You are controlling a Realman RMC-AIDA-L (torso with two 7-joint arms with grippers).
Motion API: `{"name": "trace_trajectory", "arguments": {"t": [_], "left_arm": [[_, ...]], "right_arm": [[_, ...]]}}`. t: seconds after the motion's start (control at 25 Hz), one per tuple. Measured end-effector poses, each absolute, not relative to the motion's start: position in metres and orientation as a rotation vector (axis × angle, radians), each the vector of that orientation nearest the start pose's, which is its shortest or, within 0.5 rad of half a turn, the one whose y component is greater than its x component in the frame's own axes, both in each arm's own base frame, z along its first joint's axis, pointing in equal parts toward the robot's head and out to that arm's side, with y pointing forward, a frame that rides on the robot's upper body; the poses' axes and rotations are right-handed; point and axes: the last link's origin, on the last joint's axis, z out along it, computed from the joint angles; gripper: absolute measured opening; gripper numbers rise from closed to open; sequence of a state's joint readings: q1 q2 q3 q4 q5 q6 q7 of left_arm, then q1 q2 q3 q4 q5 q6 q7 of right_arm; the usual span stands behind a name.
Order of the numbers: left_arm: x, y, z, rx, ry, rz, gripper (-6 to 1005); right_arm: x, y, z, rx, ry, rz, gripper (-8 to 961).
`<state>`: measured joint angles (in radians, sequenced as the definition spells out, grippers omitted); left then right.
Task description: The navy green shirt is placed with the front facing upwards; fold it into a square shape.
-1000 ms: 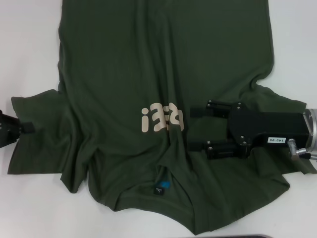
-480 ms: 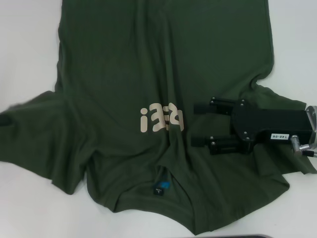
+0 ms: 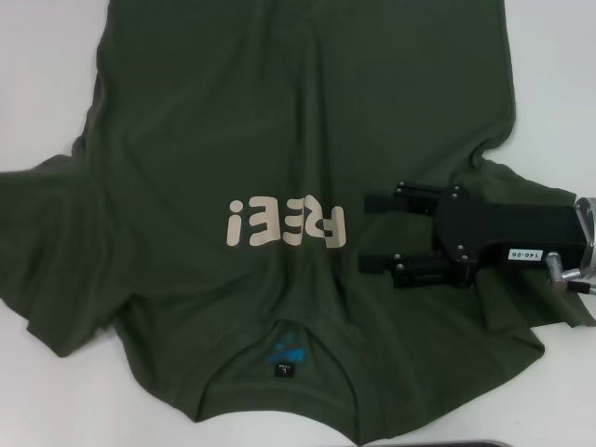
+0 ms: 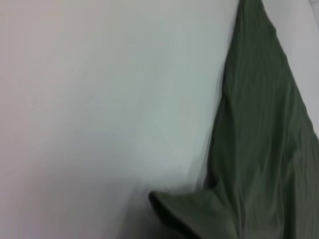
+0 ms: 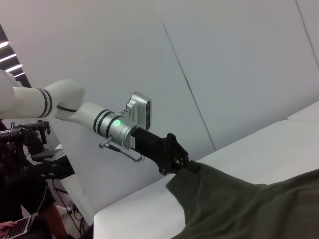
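On the white bench (image 3: 37, 102), shirt (image 3: 279, 140) lies face up. Right gripper (image 3: 368, 233) hovers over it, jaws apart. Left gripper (image 5: 185, 165) clamped on sleeve edge.

The navy green shirt (image 3: 279, 140) lies spread on the table (image 3: 47, 74), filling most of the head view, collar toward the bottom edge and the neck tag (image 3: 283, 371) at lower centre. The right gripper (image 3: 365, 233) hovers over the shirt at centre right. In the right wrist view, the left gripper (image 5: 187, 163) pinches a shirt corner at mid-frame, above the table.
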<state>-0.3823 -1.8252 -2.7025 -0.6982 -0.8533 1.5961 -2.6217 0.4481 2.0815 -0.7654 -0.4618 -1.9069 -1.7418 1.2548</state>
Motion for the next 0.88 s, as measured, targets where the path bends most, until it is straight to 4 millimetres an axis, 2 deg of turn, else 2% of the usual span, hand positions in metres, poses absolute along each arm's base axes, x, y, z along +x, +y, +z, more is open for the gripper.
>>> {"name": "trace_trajectory", "arguments": {"t": [0.24, 0.44, 0.88], "left_arm": [[-0.377, 0.298, 0.141, 2.032, 2.708, 0.831, 9], [-0.369, 0.298, 0.14, 2.026, 2.657, 0.812, 10], [-0.32, 0.289, 0.13, 1.943, 2.275, 0.959, 13]], "right_arm": [[0.266, 0.267, -0.031, -2.853, 0.704, 1.008, 914], [0.266, 0.267, -0.031, -2.852, 0.705, 1.009, 914], [0.265, 0.267, -0.031, -2.855, 0.702, 1.009, 914]]}}
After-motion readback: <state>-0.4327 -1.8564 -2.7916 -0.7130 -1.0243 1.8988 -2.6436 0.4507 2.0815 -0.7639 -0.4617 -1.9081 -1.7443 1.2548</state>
